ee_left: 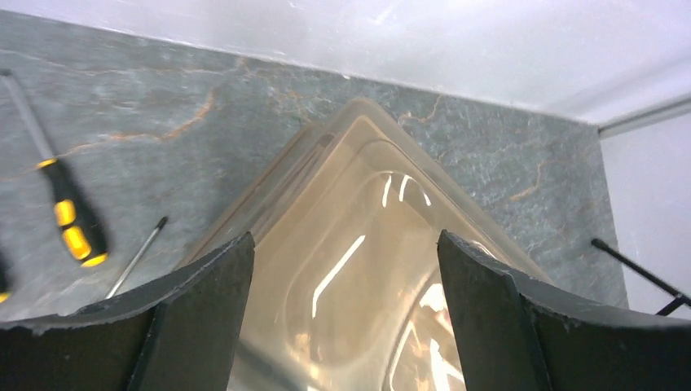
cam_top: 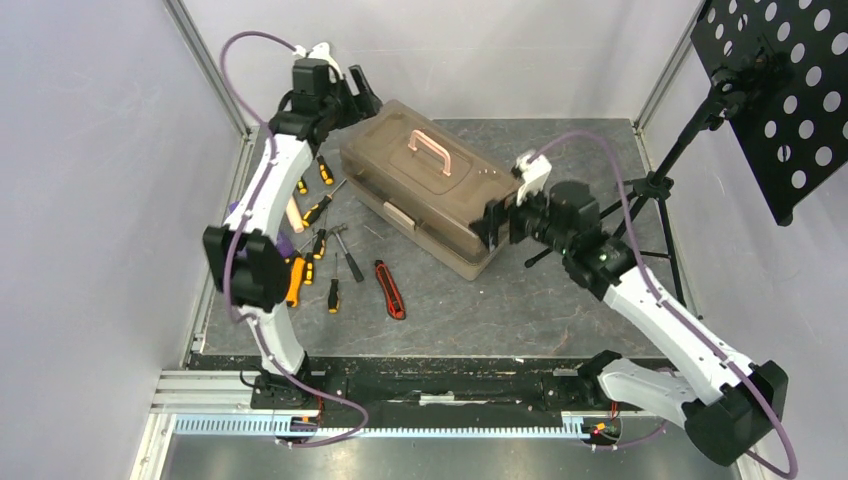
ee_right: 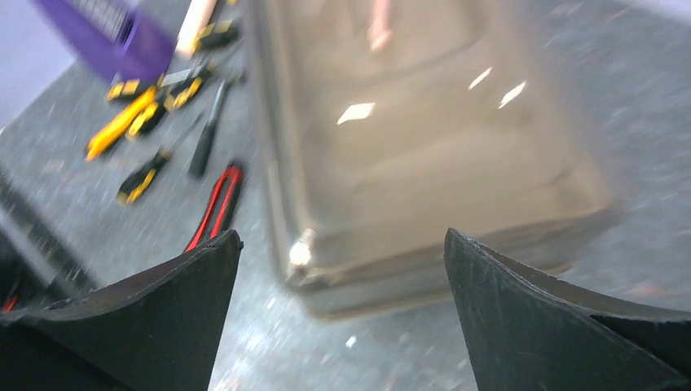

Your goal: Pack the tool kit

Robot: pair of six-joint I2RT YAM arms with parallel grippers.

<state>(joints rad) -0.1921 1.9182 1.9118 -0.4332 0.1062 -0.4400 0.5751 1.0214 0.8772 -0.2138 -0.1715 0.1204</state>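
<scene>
From above, the shut toolbox [cam_top: 430, 185] lies diagonally mid-surface [cam_top: 560, 300], with screwdrivers [cam_top: 325, 171] and the utility knife [cam_top: 390, 290] loose to its left. Left wrist: the left gripper [ee_left: 346, 244] has its jaws released, spread over the box's far-left end. Right wrist, blurred: the right gripper [ee_right: 342, 244] has its jaws gaping before the box's near-right end.

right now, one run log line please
toolbox: lid shut | left gripper: open, at far end | right gripper: open, at near end | screwdrivers, utility knife: on table
</scene>
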